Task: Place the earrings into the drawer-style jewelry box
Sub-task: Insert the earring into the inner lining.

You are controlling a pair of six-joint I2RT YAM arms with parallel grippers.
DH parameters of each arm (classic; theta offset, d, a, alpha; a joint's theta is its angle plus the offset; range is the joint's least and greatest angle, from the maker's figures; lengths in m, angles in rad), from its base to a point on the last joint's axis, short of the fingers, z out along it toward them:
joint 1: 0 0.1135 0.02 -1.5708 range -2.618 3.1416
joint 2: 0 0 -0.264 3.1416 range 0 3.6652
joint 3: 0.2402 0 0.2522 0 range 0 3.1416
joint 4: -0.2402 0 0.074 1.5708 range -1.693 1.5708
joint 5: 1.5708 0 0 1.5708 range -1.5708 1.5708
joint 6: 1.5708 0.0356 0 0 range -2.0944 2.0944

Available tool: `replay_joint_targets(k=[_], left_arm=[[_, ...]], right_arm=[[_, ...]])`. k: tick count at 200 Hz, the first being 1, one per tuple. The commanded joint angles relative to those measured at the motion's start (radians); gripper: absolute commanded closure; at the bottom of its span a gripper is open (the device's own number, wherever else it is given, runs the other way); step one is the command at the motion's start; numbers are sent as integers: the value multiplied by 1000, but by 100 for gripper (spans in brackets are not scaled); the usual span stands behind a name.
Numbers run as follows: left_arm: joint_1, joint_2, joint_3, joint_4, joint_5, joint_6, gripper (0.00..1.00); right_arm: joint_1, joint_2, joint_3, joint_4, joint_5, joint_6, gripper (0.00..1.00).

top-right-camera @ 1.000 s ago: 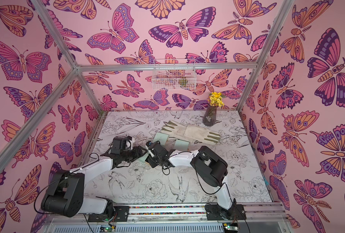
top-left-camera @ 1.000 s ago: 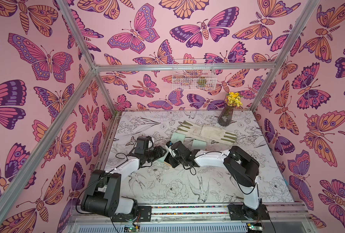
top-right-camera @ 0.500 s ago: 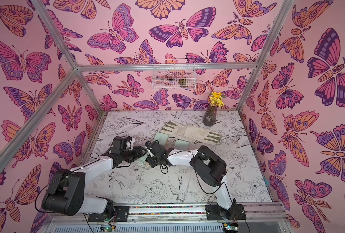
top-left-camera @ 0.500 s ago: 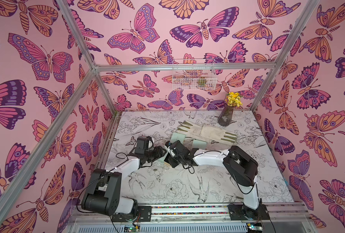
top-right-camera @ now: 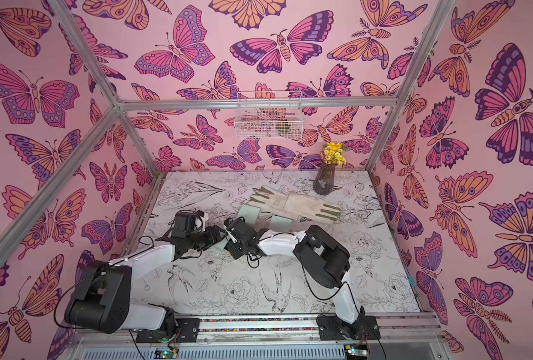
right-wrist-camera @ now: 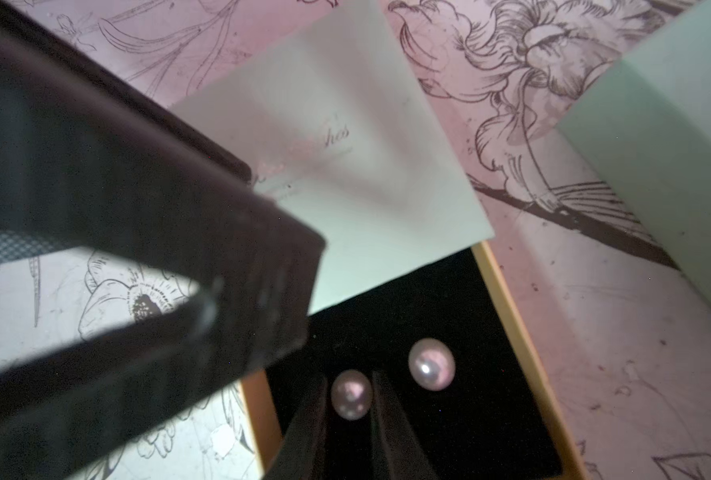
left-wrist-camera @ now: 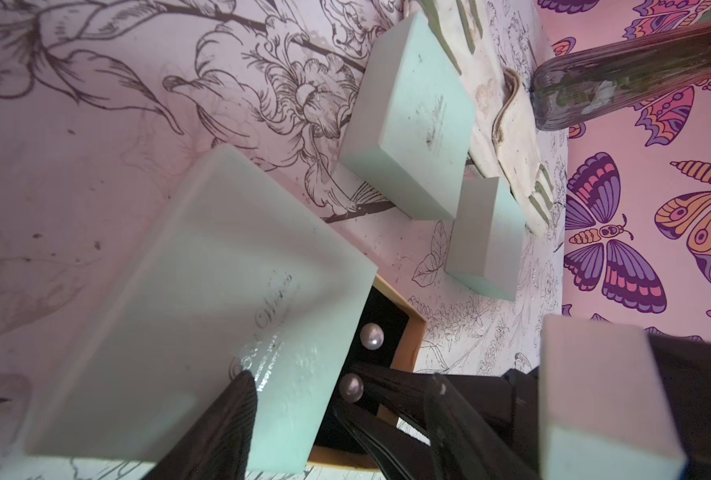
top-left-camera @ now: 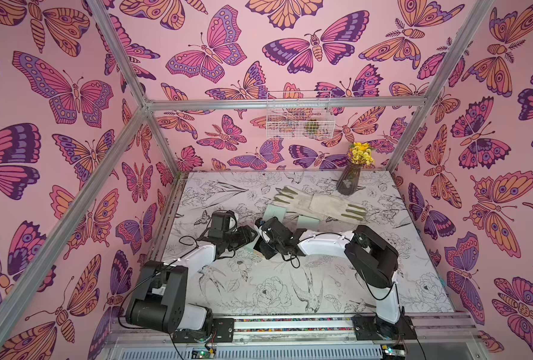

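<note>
arms: both reach inward, meeting low at mid-table | left gripper (top-left-camera: 249, 235): one finger (left-wrist-camera: 229, 415) on the jewelry box (left-wrist-camera: 187, 299), grip cannot tell | right gripper (right-wrist-camera: 350, 384): jaws narrow around one earring (right-wrist-camera: 351, 395), pinch unclear | wrist views alone show the second earring (right-wrist-camera: 431, 364) lying in the pulled-out drawer (right-wrist-camera: 511, 324); in both top views the arms cover it

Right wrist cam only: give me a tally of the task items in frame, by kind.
pearl earrings: 2
mint jewelry boxes: 2
Total: 4
</note>
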Motion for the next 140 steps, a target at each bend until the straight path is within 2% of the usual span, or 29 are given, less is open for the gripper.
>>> replay_joint_targets(k=[1,105,129,140], left_arm=[[9,5,-7,-1,11,4,33],[8,-31,45,-10,63,11,32],[11,-61,70,-58,12,50,31],[17,-67,82,-83,-22,69,32]], right_arm=[[5,-10,19,-70,25,16,75],[-17,-170,-30,-60,25,45,73],[-33,-224,-83,-62,84,105,75],[-47,-233,-85,-113,132,148,81]])
